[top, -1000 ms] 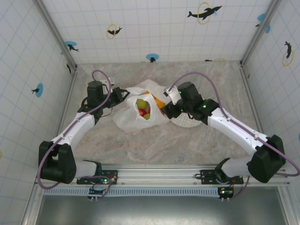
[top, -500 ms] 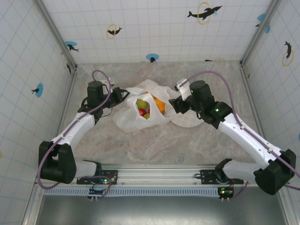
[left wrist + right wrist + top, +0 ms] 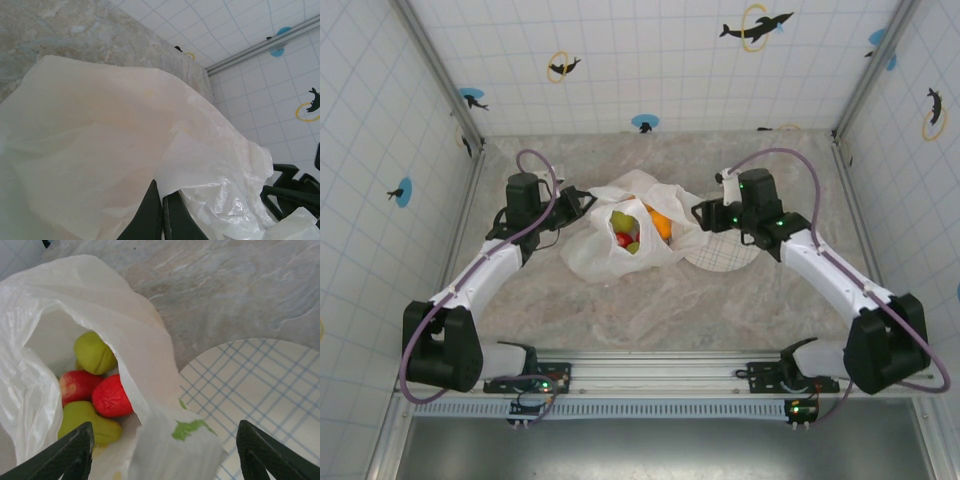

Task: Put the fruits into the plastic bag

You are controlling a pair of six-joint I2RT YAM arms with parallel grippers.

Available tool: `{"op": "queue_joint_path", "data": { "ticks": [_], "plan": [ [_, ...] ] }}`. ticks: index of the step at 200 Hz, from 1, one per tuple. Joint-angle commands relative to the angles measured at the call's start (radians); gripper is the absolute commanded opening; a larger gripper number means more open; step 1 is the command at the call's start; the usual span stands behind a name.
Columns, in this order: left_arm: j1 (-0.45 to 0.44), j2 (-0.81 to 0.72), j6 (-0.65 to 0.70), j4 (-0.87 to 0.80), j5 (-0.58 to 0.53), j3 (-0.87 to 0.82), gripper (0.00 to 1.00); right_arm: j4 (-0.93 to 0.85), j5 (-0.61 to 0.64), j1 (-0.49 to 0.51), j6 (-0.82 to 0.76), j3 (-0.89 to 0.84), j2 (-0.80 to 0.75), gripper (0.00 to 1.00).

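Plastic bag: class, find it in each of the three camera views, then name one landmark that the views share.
Top external: plastic bag near the picture's centre, mouth open upward.
Left wrist: plastic bag spreads across the middle and bottom of the picture.
Right wrist: plastic bag on the left, open around the fruits.
Shared landmark: marble tabletop.

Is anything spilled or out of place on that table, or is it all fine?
Nothing is spilled: the fruits sit inside the plastic bag. The one untidy thing is the bag's edge draped over the rim of the plate.
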Motion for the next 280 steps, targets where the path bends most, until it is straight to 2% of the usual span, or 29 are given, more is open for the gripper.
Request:
{"op": "queue_joint_path", "data": {
  "ticks": [1,22,54,66,101,143,191,217,280],
  "plan": [
    [0.01,0.005,0.007,-0.01,-0.007,-0.002,0.0,0.104,-0.071,0.004,0.061,0.003,0.07,0.64],
    [0.011,0.0,0.01,-0.01,-0.008,0.0,0.0,0.125,-0.104,0.01,0.077,0.032,0.117,0.42],
    [0.022,-0.014,0.01,-0.014,-0.018,0.004,0.0,0.14,-0.075,0.042,0.078,0.105,0.12,0.19],
    [0.033,-0.024,-0.001,-0.009,-0.02,0.006,0.0,0.147,-0.058,0.053,0.08,0.139,0.113,0.14],
    [0.061,-0.054,-0.062,0.016,-0.026,0.027,0.0,0.189,-0.036,0.064,0.09,0.272,0.101,0.09],
    [0.061,-0.069,-0.155,0.052,-0.03,0.061,0.0,0.253,-0.042,0.066,0.116,0.386,0.136,0.07],
    [0.061,-0.043,-0.236,0.13,-0.065,0.055,0.0,0.241,-0.055,0.041,0.13,0.435,0.261,0.07],
    [0.061,-0.032,-0.274,0.176,-0.074,0.056,0.0,0.245,-0.102,0.015,0.156,0.453,0.331,0.08],
    [0.061,-0.016,-0.284,0.21,-0.128,0.057,0.0,0.195,-0.138,-0.007,0.155,0.522,0.447,0.14]
  ]
}}
